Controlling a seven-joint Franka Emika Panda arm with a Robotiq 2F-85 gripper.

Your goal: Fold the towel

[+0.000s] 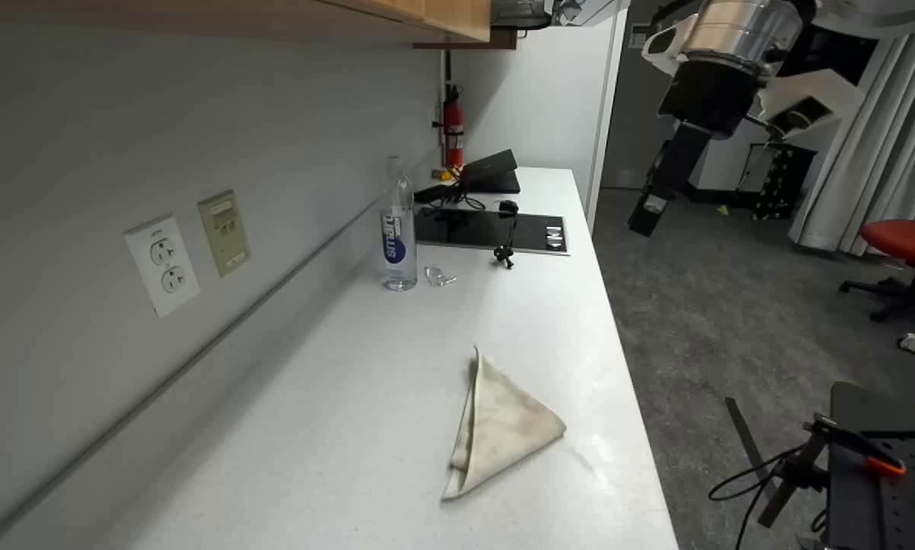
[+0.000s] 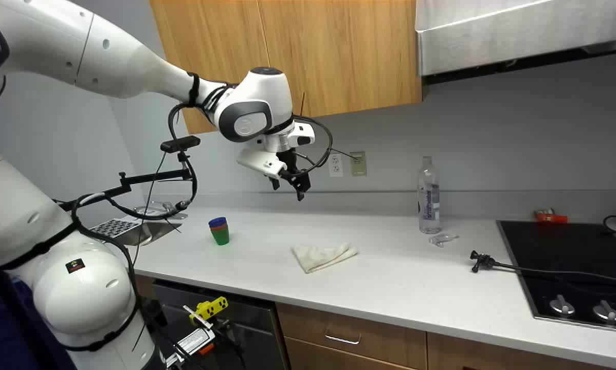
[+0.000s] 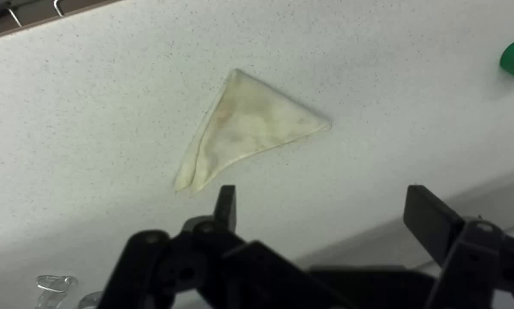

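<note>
Your gripper (image 3: 321,199) is released: in the wrist view, its two fingers (image 3: 430,223) stand wide apart. It hangs in the air over the counter (image 2: 390,290), well apart from the towel (image 3: 261,124). That towel lies on the counter, a cream cloth folded roughly into a triangle; in your wrist view its layers show separately along the left side, and faint stains mark its top.

In an exterior view, you see it between a stack of cups (image 2: 219,232) on the left and a bottle (image 2: 429,200) on the right. The cups show blue, red and green from top to bottom; the bottle stands upright toward the far wall (image 2: 493,133). Just beside the bottle, on its near right, lies a small clear object (image 2: 441,239), hard to make out. Further right, your counter carries a dark cooktop (image 2: 560,246), and a black cable (image 2: 570,271) runs across it to a small black mount (image 2: 484,261) resting on the counter. Away to the left, beyond the cups, you can see a metal sink (image 2: 157,231). At the counter's far end, a red fire extinguisher (image 1: 454,130) shows in an exterior view.
</note>
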